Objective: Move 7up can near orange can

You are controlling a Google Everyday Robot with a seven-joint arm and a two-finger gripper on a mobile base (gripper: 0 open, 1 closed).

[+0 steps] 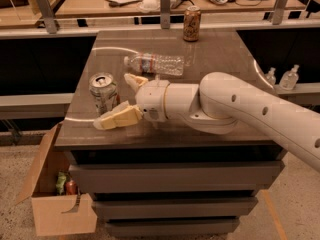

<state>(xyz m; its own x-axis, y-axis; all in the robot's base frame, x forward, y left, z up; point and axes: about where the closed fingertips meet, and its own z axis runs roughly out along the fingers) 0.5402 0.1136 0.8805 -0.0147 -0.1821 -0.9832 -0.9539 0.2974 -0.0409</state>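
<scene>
The 7up can (103, 92), silver-white with a shiny top, stands upright near the table's front left corner. The orange can (192, 23), orange-brown with pale lettering, stands upright at the table's far edge, far from the 7up can. My gripper (120, 99) reaches in from the right on a white arm. It is open, with one pale yellow finger (117, 119) in front of the 7up can and the other (134, 80) behind it to the right. The can sits between the fingers, and I cannot tell whether they touch it.
A clear plastic bottle (154, 64) lies on its side in the middle of the table (225, 54), just behind my gripper. An open cardboard box (52, 194) with items stands on the floor at the front left. Two small bottles (281, 77) stand on a ledge at the right.
</scene>
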